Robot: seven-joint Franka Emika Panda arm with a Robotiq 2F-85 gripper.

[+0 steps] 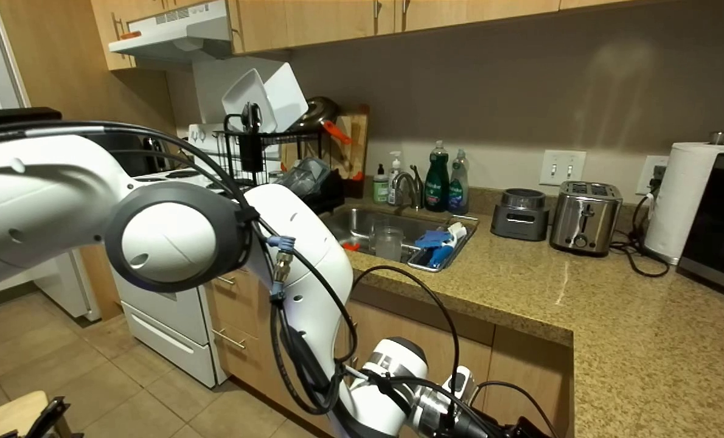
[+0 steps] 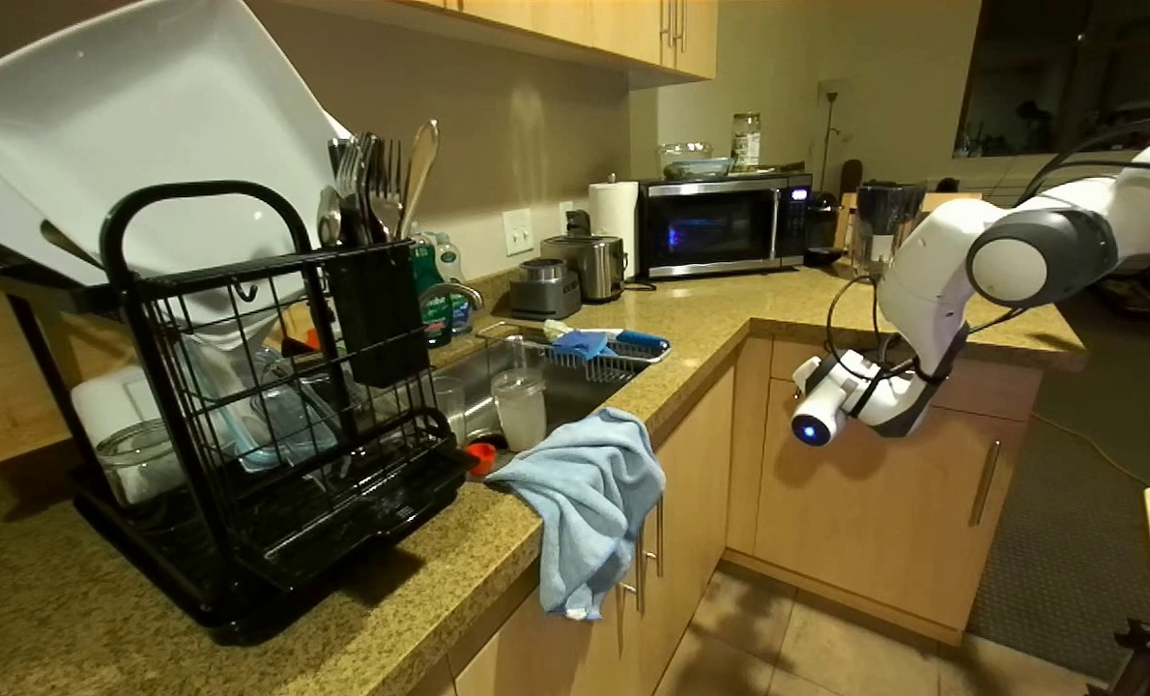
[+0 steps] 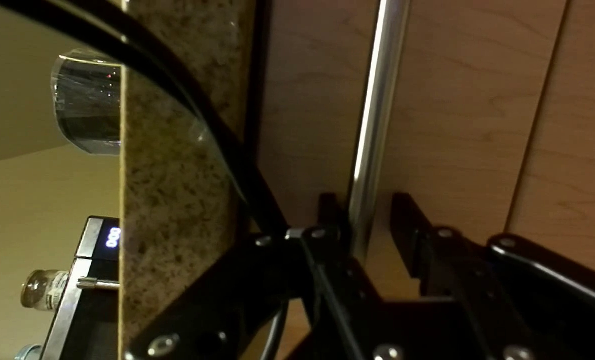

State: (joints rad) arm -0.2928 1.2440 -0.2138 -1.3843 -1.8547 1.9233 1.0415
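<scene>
In the wrist view, my black gripper (image 3: pixel 365 215) is open around a shiny metal bar handle (image 3: pixel 383 100) on a light wood front (image 3: pixel 457 115). The bar runs between the two fingers, nearer the left finger in the picture. Bare wood shows between the bar and the right finger. Whether the left finger touches the bar I cannot tell. In an exterior view, part of the gripper (image 1: pixel 523 429) shows at the bottom edge, its tips cut off. In an exterior view, the arm's wrist (image 2: pixel 855 396) hides the gripper and this handle, in front of wood cabinets (image 2: pixel 865 512) under the counter.
The speckled counter edge (image 3: pixel 187 210) lies close beside the gripper. A black cable (image 3: pixel 217 130) loops in front of the wrist camera. A blue towel (image 2: pixel 589 503) hangs over the counter by the sink (image 2: pixel 575 396). A black dish rack (image 2: pixel 246 416), toaster (image 1: pixel 586 219) and microwave (image 2: pixel 715 227) stand on the counter.
</scene>
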